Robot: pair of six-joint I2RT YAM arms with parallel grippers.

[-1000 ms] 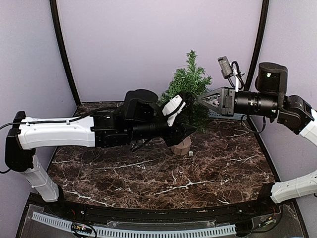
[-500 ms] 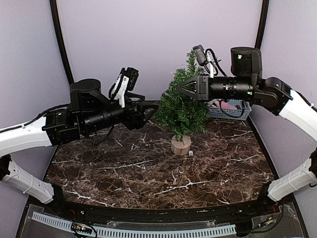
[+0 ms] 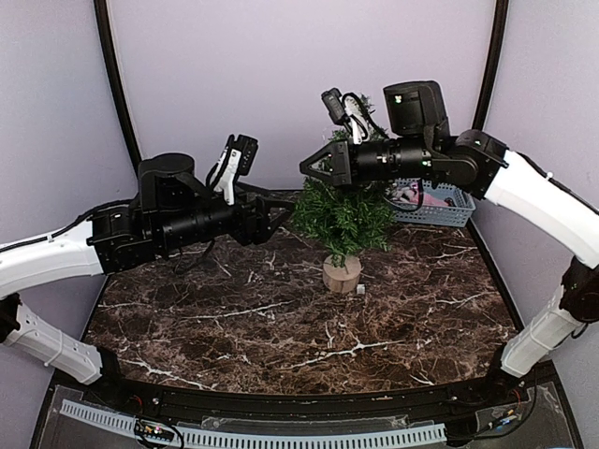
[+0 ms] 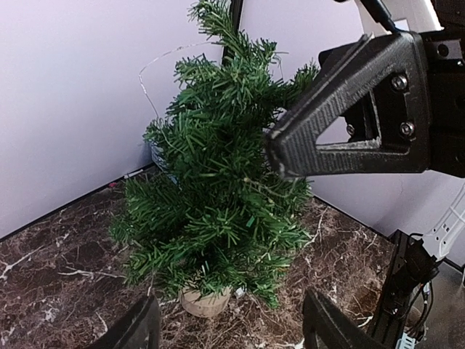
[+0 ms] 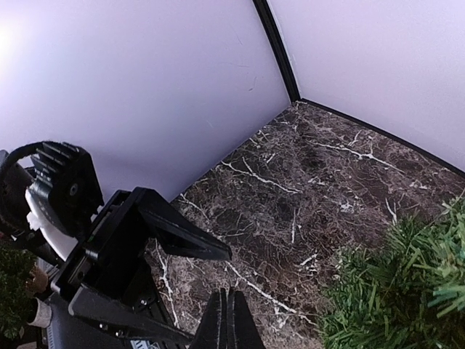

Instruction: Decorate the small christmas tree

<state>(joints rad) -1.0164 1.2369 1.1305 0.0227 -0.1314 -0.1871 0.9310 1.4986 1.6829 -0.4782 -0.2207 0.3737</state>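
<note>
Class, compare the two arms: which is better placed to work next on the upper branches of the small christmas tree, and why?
Probably right. The right gripper, shut, has its tip at the upper branches of the small christmas tree; the left gripper is open, lower, beside the tree.

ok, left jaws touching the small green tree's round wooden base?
Apart. In the top view the left gripper hangs level with the foliage, marble showing between it and the round light wooden base.
</note>
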